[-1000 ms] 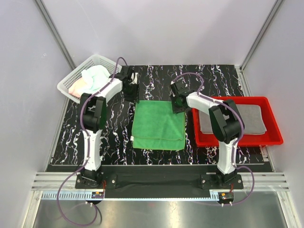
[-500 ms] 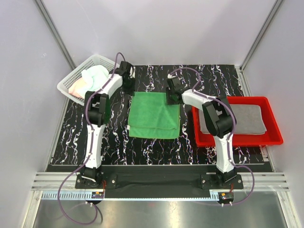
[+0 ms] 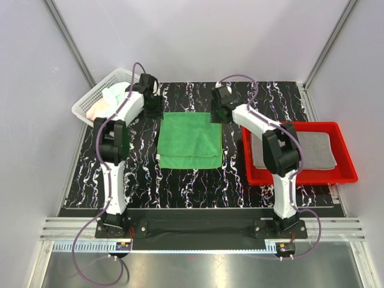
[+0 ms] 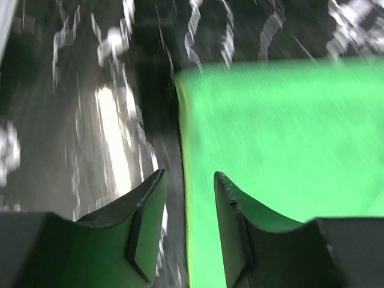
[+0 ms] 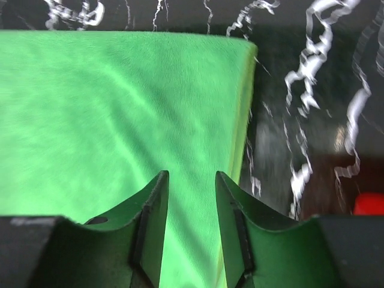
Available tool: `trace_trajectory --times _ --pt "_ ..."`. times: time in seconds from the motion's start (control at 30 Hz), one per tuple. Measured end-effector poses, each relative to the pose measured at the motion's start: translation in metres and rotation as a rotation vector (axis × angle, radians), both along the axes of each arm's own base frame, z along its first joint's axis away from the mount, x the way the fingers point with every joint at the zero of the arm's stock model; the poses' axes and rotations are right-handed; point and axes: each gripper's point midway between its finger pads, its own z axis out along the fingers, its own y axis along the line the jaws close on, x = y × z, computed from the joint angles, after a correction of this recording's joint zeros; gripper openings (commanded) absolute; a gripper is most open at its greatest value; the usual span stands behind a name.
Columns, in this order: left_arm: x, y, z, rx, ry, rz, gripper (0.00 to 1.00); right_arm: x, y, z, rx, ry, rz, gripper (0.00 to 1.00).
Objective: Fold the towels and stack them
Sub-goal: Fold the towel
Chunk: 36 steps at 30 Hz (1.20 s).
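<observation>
A bright green towel (image 3: 189,141) lies folded flat on the black marbled table. My left gripper (image 3: 152,105) hovers at its far left corner. In the left wrist view this gripper (image 4: 189,176) is open, and the towel's left edge (image 4: 183,198) runs below the gap. My right gripper (image 3: 219,111) is over the far right corner. In its wrist view it (image 5: 191,174) is open above the green cloth (image 5: 120,120), with nothing pinched. A grey towel (image 3: 294,150) lies in the red tray (image 3: 300,178). A mint-white towel (image 3: 117,95) and a pink one (image 3: 96,111) sit in the basket.
The white mesh basket (image 3: 84,105) stands at the far left corner, close to my left arm. The red tray sits along the right side, beside my right arm. White walls enclose the table on three sides.
The green towel has slid toward the far side and a little left. Both grippers moved the same way with it, and the right jaws have widened.
</observation>
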Motion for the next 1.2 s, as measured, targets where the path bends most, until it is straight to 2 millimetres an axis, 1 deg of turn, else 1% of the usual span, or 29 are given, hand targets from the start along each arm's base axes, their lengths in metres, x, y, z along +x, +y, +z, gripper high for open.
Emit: trace_trajectory --times 0.1,0.2,0.27,0.3,0.37,0.4,0.47,0.53,0.6,0.63,0.7,0.8,0.97,1.1,1.2 --pt "-0.028 0.0 0.038 -0.033 -0.032 0.006 0.44 -0.019 -0.006 0.029 0.052 0.003 -0.057 0.43" --pt "-0.063 0.003 0.073 -0.059 -0.081 0.019 0.45 -0.047 -0.017 0.052 0.116 0.017 -0.128 0.42" --pt "-0.086 0.005 0.084 -0.079 -0.098 0.032 0.46 -0.064 -0.02 0.057 0.167 0.035 -0.169 0.4" --pt "-0.098 0.006 0.085 -0.088 -0.096 0.038 0.46 -0.072 -0.022 0.056 0.185 0.051 -0.188 0.36" --pt "-0.119 0.006 0.074 -0.11 -0.065 0.05 0.46 -0.088 -0.023 0.044 0.22 0.1 -0.222 0.32" --pt "-0.13 0.005 0.063 -0.121 -0.035 0.057 0.46 -0.093 -0.023 0.037 0.232 0.123 -0.234 0.3" --pt "-0.15 0.005 0.04 -0.134 0.035 0.071 0.46 -0.108 -0.023 0.014 0.25 0.183 -0.264 0.24" --pt "-0.168 0.004 0.017 -0.149 0.102 0.086 0.46 -0.123 -0.027 -0.008 0.258 0.241 -0.304 0.23" --pt "-0.184 0.002 0.002 -0.165 0.159 0.1 0.45 -0.135 -0.028 -0.022 0.274 0.286 -0.332 0.23" --pt "-0.188 0.001 -0.003 -0.174 0.174 0.107 0.45 -0.139 -0.026 -0.027 0.289 0.304 -0.343 0.25" --pt "-0.191 -0.001 -0.007 -0.191 0.182 0.116 0.45 -0.142 -0.024 -0.031 0.318 0.317 -0.363 0.27" --pt "-0.185 -0.004 -0.006 -0.212 0.164 0.131 0.44 -0.14 -0.019 -0.033 0.364 0.316 -0.385 0.3" --pt "-0.173 -0.008 -0.009 -0.234 0.136 0.155 0.43 -0.137 -0.015 -0.034 0.406 0.31 -0.412 0.3" --pt "-0.174 -0.008 -0.016 -0.237 0.155 0.174 0.41 -0.137 -0.014 -0.036 0.42 0.311 -0.43 0.3" --pt "-0.173 -0.008 -0.019 -0.238 0.16 0.182 0.36 -0.139 -0.015 -0.04 0.422 0.316 -0.44 0.3"
